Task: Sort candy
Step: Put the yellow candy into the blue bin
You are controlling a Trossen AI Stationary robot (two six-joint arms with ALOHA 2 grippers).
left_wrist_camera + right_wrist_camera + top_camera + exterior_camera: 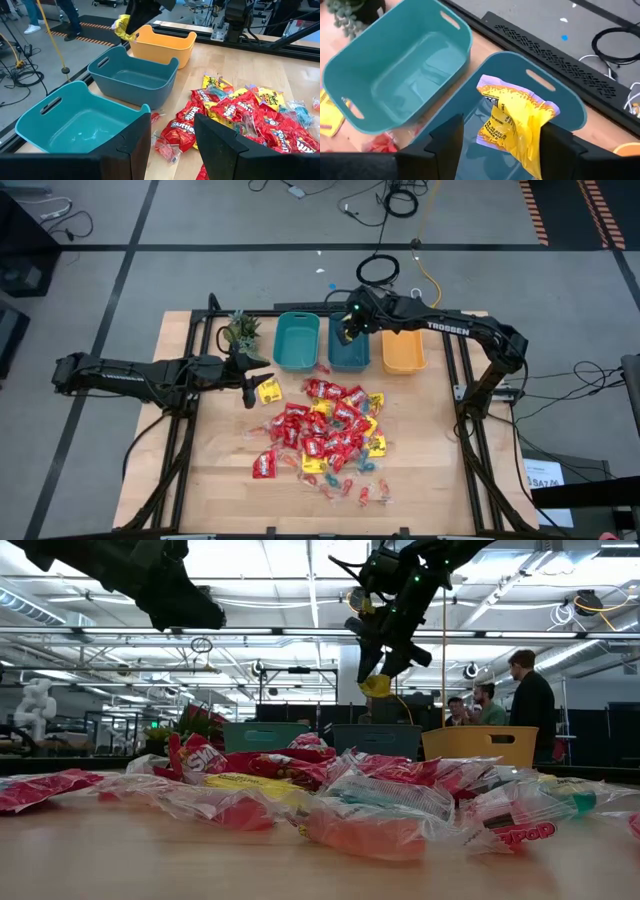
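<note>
Over the middle bin (349, 345), the right pincer (347, 330) hangs with a yellow packet (517, 120) between its fingers. The fingers stand apart, and the packet dangles down between them. I cannot tell if it is gripped, stuck, or slipping out. This looks like the drop step: 1 sweet has been carried to a bin and is being let go.

3 bins sit in a row at the far edge of the bench (430, 470): a teal bin (296, 340), the darker middle bin, and an orange bin (403, 352). All 3 look bare inside as far as I can see.

The left pincer (247, 380) waits raised beside the candy pile (325, 435), near the plant (241, 328). Its fingers are apart and hold nothing. A lone yellow packet (268, 391) lies just beside it.

Next, I think the right arm must go back to the pile and pick 1 more sweet. That calls for a careful pinch, since the wrappers overlap and are slippery.

The candy is a big messy heap in the middle of the bench. Most are shiny red packets. Some are yellow. Small clear, teal and pink twist pieces lie at the near edge. The wrappers are crinkly and soft, so they may bend or slide.

People (505, 690) stand far behind the bench.
</note>
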